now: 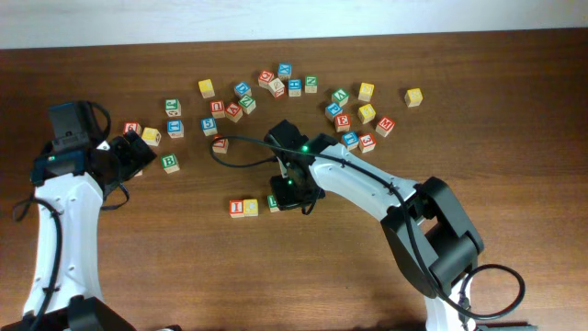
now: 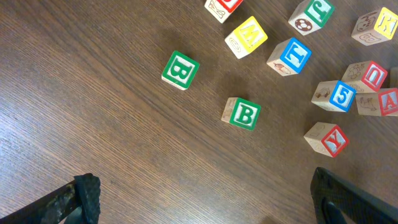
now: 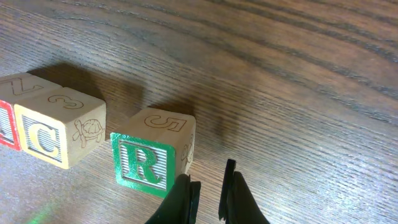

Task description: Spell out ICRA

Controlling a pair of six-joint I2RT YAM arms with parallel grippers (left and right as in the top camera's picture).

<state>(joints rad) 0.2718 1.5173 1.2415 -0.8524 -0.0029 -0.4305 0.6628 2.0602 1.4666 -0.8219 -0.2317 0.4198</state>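
Near the table's middle, the red I (image 1: 237,208) and yellow C (image 1: 251,207) stand side by side. The green R (image 3: 146,163) sits just right of the C (image 3: 46,140) across a small gap, slightly turned. In the overhead view the R (image 1: 274,202) is half hidden by my right gripper (image 1: 292,191). That gripper (image 3: 209,177) is shut on nothing, its left finger right by the R's right side. A red A (image 2: 384,101) lies among loose cubes at the left wrist view's right edge. My left gripper (image 2: 205,186) hangs open over bare wood, at the table's left (image 1: 138,152).
Two green B cubes (image 2: 180,68) (image 2: 242,114) lie ahead of the left gripper, with a yellow cube (image 2: 247,36), a blue cube (image 2: 290,56) and a red Y (image 2: 328,139) nearby. Several more letter cubes (image 1: 354,115) are scattered along the far side of the table.
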